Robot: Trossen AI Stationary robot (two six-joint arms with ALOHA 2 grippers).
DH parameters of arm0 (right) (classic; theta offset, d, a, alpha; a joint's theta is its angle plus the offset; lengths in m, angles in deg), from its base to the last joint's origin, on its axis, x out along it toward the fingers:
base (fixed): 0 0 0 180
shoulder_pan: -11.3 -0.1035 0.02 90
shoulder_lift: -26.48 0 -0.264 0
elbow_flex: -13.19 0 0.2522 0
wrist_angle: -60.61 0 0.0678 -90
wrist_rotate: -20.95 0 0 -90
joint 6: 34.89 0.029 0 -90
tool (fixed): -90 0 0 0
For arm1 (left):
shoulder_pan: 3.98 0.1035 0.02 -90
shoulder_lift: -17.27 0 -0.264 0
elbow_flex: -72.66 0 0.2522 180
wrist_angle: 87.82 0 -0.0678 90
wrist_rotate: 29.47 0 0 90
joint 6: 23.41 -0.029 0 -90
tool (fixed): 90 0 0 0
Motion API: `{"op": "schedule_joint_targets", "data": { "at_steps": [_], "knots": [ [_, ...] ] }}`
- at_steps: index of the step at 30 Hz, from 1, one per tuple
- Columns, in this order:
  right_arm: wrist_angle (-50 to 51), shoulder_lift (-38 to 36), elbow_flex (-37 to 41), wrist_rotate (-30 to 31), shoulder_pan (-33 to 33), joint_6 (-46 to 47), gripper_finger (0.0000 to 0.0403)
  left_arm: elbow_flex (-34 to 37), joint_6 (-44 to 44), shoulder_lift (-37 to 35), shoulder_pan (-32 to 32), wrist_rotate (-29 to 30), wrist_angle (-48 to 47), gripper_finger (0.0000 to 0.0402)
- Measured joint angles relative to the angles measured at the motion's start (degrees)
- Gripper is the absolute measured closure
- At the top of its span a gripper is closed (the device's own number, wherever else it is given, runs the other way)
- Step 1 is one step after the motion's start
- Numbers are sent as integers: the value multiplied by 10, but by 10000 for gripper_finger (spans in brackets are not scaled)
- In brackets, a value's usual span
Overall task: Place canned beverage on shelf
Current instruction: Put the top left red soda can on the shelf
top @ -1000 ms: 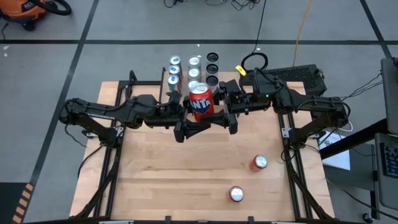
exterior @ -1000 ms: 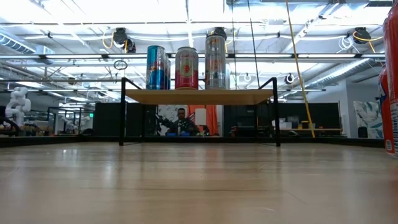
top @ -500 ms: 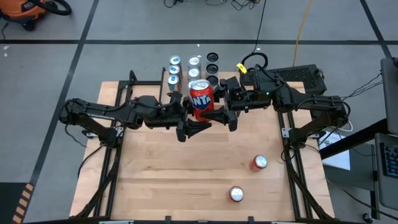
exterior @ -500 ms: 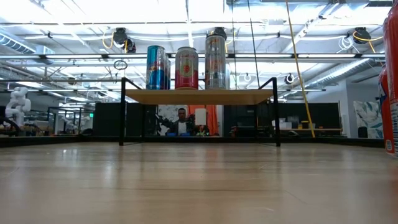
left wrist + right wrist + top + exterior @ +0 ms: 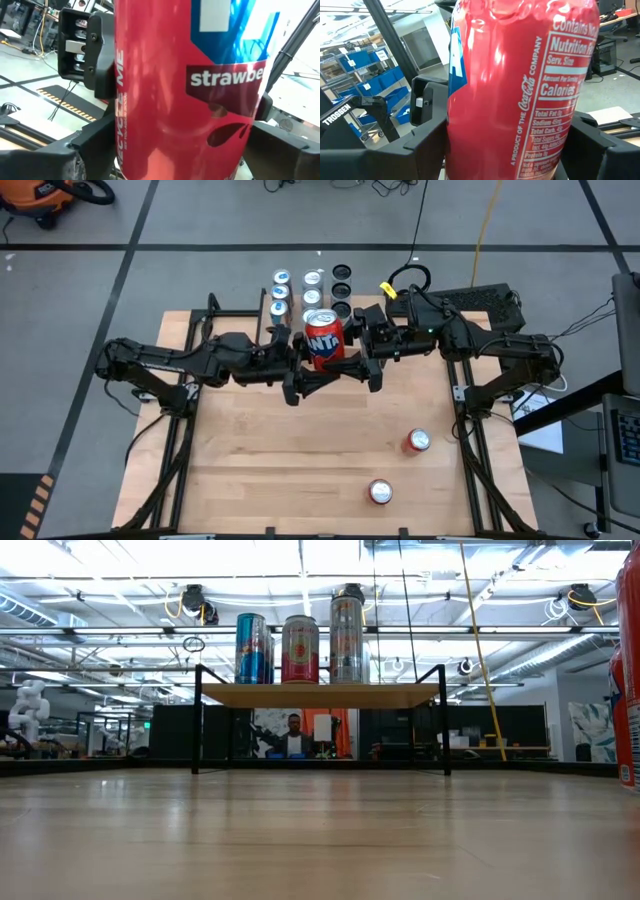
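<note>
Gripping a red strawberry soda can from the right side, the right gripper has its fingers spread wide around the can, holding it lifted above the far middle of the wooden table. The left gripper faces it from the left, its fingers also wide on either side of the can; whether they press it cannot be told. Both wrist views are filled by the red can, with the opposite gripper behind it. Only the low view shows the shelf side on, carrying three rows of upright cans, with a person seated in the room beyond. From above, two more red cans stand on the table's right near part.
</note>
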Motion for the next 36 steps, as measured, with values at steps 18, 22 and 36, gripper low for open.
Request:
{"op": "schedule_joint_targets", "data": {
  "at_steps": [18, 22, 36],
  "knots": [
    [3, 0, 0, 0, 0, 4, 106, 0, -5, 0, 0, -1, -2, 112],
    [3, 0, 0, 0, 0, 9, 89, 0, -3, 0, 0, -3, -1, 113],
    [50, -24, 0, 30, 0, 15, 39, 0, -19, 0, 0, 11, -4, 115]
  ]
}}
